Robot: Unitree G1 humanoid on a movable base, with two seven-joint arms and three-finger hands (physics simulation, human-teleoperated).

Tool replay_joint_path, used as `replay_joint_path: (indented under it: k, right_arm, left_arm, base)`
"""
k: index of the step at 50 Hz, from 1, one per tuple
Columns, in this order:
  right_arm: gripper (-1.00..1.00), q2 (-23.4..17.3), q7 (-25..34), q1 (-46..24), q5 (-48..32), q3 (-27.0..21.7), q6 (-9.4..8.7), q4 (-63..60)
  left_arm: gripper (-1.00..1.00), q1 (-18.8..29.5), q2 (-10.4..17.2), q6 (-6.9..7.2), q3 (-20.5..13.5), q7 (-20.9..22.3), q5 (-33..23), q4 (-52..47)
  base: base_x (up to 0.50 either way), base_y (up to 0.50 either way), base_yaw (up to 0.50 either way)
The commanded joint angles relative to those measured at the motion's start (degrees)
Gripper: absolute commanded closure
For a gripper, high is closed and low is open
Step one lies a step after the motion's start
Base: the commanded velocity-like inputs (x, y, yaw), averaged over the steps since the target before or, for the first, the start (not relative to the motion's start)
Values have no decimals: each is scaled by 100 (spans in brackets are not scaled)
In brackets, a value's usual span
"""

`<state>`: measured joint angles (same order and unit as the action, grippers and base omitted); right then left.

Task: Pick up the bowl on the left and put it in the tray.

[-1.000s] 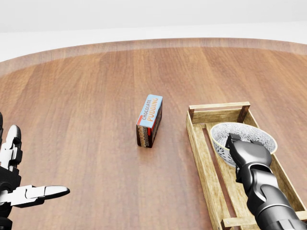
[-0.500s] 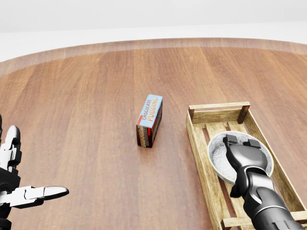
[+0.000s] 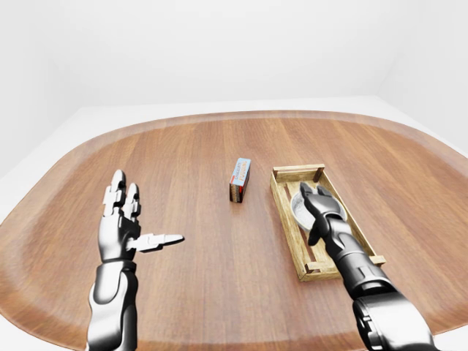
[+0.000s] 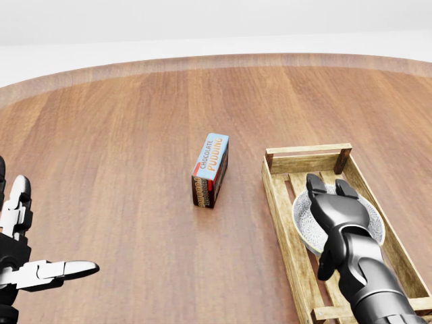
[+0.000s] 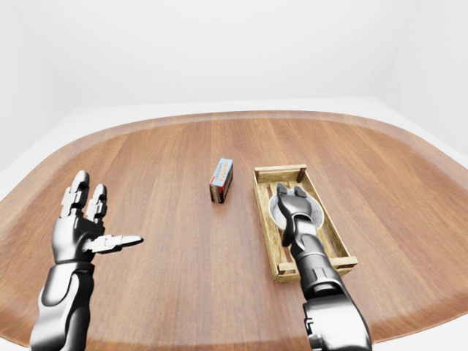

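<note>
White speckled round bowl point(image 4: 302, 226) sits flat in slatted wooden tray point(image 4: 277, 202); right hand point(image 4: 337, 212) over it, fingers point(image 4: 314, 183) spread, gripping nothing. Left hand point(image 3: 121, 227) open.

Tabletop point(image 4: 121, 148): quantity 1, wooden, with rounded edges.

Tray point(image 4: 307, 150): quantity 1, a slatted wooden crate lying toward the right edge of the tabletop.

Bowl point(image 4: 304, 226): quantity 1, inside the tray.

Pudding box point(image 4: 210, 169): quantity 1, near the middle of the tabletop, to the left of the tray.

Robot hands: quantity 2. The left hand point(image 3: 121, 227) is over the left part of the tabletop and shows three fingers. The right hand point(image 4: 335, 214) is over the tray.
</note>
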<state>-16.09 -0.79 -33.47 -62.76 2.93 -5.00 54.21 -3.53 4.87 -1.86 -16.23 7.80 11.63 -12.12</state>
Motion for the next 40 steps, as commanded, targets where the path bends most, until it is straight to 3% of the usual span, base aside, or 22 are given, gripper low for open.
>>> replay_joint_path:
  k: [1,9,17,22,30,40]
  right_arm:
    - [-100,165,1135,274,-370,-29,0,-1554]
    - [-100,462,2333,525,-1236,-38,0,-3480]
    - [-100,850,3084,891,-2063,9,0,-4834]
    - [-100,1057,3549,970,-2404,6,0,-5533]
    - [-100,1226,4068,997,-2707,-14,0,-6344]
    - [-100,1478,4079,1153,-3070,53,0,-7477]
  left_arm:
    - [-100,26,-65,-97,209,-151,-163,272]
    - [-100,9,-57,-139,135,-109,-110,314]
    - [-100,30,-46,-171,130,-96,-107,364]
    - [-100,1,-38,-113,107,-84,-81,261]
    - [-100,-72,-73,-33,89,-71,-84,96]
    - [-100,-61,-87,-55,89,-54,-92,117]
  base:
    - [0,0,0]
    - [0,0,0]
    - [0,0,0]
    - [0,0,0]
    - [0,0,0]
    - [0,0,0]
